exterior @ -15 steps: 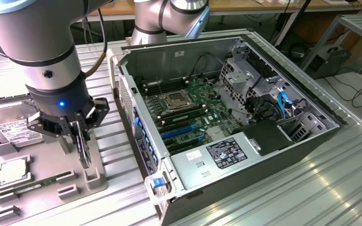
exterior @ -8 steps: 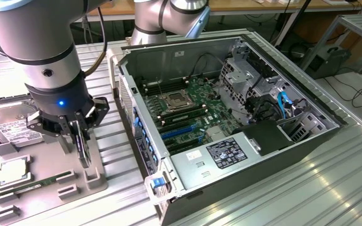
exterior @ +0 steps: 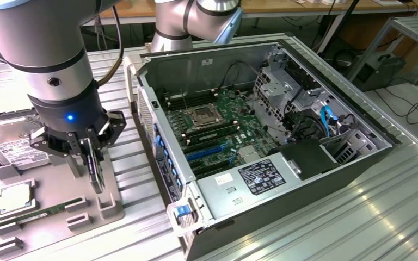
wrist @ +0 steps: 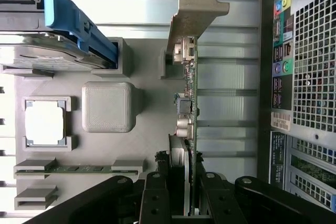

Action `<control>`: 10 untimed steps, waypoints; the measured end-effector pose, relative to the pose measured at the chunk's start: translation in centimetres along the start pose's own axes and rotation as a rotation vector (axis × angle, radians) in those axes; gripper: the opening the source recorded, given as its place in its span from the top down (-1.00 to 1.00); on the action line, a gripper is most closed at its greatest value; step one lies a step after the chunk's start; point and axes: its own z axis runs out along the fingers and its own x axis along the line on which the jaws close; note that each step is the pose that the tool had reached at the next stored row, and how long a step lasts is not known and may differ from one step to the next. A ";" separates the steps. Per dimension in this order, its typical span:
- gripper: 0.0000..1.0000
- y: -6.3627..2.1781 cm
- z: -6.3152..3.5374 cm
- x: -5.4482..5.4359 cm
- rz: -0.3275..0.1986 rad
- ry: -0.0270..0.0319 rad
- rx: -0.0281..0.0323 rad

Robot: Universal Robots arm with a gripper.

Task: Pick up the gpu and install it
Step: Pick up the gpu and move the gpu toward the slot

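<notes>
I have the gpu (exterior: 96,171) in hand. It stands on edge over the grey parts tray (exterior: 53,185), on the exterior view's left, well apart from the open computer case (exterior: 289,217) on that view's right. From the wrist camera I look straight along the card (wrist: 188,103). Its silver end bracket (wrist: 197,11) sits at the far end from me, and its round fan (wrist: 178,156) bulges off one face just ahead of the gripper (wrist: 184,200).

The fingers (wrist: 156,198) are pinching the card across its two flat faces at the end opposite the bracket. I judge that this grip keeps the contact edge and the bracket free. Holding the card upright also keeps its thin edge pointing down, the way a slot takes it. I cannot tell whether its lower edge has cleared the tray's holder.

In the exterior view the gripper (exterior: 89,155) hangs vertically from the arm, right above the tray. Other parts sit in their own cradles there:
- The hard drive (exterior: 6,144) is at the far side.
- The processor (exterior: 17,198) is nearer.
- The memory stick (exterior: 38,216) is nearest.

Inside the case, the motherboard (exterior: 223,125) lies face up, and the blue expansion slots (exterior: 209,152) sit at its near side with nothing in them.
</notes>
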 end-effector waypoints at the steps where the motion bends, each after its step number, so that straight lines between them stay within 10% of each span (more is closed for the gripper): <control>1: 0.45 0.00 -0.01 0.0 0.000 -0.0003 -0.0003; 10: 0.45 0.01 -0.33 0.0 0.000 -0.0002 -0.0001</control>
